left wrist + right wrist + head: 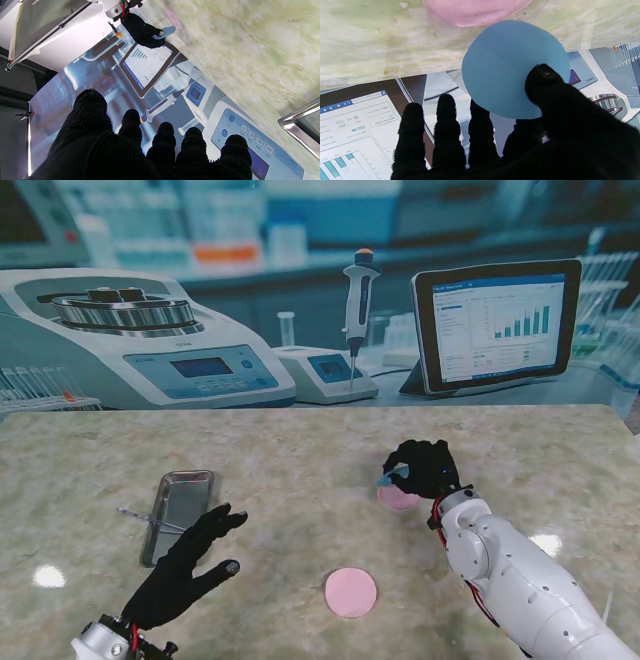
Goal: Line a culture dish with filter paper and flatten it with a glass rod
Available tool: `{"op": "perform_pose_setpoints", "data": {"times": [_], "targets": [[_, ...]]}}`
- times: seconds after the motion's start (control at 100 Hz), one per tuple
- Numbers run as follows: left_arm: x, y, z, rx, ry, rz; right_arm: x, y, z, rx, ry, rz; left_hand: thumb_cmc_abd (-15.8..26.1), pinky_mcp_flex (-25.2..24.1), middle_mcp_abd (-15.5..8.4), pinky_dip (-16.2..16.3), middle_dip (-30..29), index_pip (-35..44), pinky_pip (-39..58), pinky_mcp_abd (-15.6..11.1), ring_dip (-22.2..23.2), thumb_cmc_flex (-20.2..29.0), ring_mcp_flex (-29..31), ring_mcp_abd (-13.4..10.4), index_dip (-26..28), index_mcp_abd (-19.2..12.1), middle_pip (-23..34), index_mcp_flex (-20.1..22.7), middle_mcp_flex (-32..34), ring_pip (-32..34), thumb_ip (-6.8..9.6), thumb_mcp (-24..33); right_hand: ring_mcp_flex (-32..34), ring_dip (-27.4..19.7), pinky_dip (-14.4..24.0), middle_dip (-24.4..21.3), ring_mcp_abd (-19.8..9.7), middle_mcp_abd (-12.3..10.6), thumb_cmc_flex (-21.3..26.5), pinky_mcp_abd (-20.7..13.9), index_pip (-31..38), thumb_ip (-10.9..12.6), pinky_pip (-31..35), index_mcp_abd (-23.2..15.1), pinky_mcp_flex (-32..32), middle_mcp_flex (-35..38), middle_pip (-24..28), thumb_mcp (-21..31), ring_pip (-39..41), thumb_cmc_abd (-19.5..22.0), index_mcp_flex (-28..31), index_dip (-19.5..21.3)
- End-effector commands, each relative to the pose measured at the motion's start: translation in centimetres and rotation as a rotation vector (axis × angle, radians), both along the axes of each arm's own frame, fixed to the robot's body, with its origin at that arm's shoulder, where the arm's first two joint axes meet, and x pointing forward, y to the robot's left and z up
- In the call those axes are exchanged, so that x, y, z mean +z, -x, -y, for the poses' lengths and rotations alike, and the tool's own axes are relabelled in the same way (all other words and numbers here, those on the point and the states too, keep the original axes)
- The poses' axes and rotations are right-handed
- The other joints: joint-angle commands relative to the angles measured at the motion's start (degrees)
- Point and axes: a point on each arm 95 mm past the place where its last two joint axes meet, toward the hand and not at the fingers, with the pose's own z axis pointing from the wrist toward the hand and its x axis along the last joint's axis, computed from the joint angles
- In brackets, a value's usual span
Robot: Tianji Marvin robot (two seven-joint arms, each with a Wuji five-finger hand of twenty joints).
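Filter paper (pixel 505 67), a blue disc, pinched between thumb and fingers of the right hand (pixel 425 467), held off the bench (pixel 300 450) just over a pink dish (pixel 398 497) right of centre. Second pink disc (pixel 351 592) lies near the bench's near edge, middle, apart from both hands. Left hand (pixel 185 565) empty, fingers spread, hovering toward the near left corner. Metal tray (pixel 180 515) just beyond it, toward the left edge; glass rod (pixel 150 521) lies across the tray, one end sticking out past its left rim.
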Motion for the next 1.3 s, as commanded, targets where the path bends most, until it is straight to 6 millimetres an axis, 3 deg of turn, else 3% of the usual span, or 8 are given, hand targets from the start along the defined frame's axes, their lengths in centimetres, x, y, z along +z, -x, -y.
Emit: {"op": "perform_pose_setpoints", "data": {"times": [0.0,0.44,1.11,1.29], "targets": [[0.1,0.2,0.1,-0.001,-0.001,-0.001,-0.3,-0.1,0.1,-0.005,0.003,-0.008,1.52,-0.32,-0.93,0.73,2.05,1.07,-1.87,-0.36,0.47,0.62,-1.5,-0.09,0.36,-0.81,0.43,0.81,-0.32,-0.03,0.5,-1.08,0.57,0.41,-0.48,0.13,-1.28,-1.13,-0.78,0.58,4.84,-1.27,1.64,-5.58,-0.61,-0.64,0.78,1.52,1.48,0.16,4.03,0.83],[0.1,0.3,0.0,-0.001,-0.004,-0.006,-1.1,-0.5,-0.1,0.009,0.025,-0.064,1.5,-0.32,-0.86,0.71,2.06,1.11,-1.88,-0.36,0.44,0.64,-1.49,-0.16,0.38,-0.78,0.44,0.84,-0.31,-0.02,0.51,-1.08,-0.23,0.2,-0.79,-0.37,-1.37,-1.73,-1.53,0.37,4.91,-2.79,1.5,-6.74,-1.21,-1.16,0.57,2.0,1.44,-0.46,3.41,-1.66],[0.3,0.2,0.0,0.002,-0.004,-0.003,-1.5,-0.6,0.1,0.007,0.072,-0.139,1.5,-0.32,-0.93,0.7,2.06,1.11,-1.86,-0.34,0.46,0.66,-1.47,-0.18,0.39,-0.79,0.44,0.84,-0.3,0.0,0.51,-1.06,-2.25,0.08,-1.0,-0.86,-1.08,-0.79,-0.36,0.27,6.59,-2.63,1.04,-5.88,-2.11,-2.95,-0.15,1.19,1.06,-1.09,0.88,-5.19],[0.3,0.3,0.0,0.003,-0.004,-0.003,-1.4,-0.5,0.0,0.007,0.082,-0.157,1.47,-0.32,-0.87,0.71,2.07,1.1,-1.85,-0.35,0.48,0.68,-1.48,-0.13,0.39,-0.72,0.45,0.79,-0.3,0.01,0.5,-1.08,-4.01,0.01,-1.03,-1.01,-0.93,-0.02,-1.21,0.0,4.98,-2.56,0.6,-3.24,-2.85,-5.67,-0.92,0.54,0.6,-2.36,-5.2,-5.8]]}}
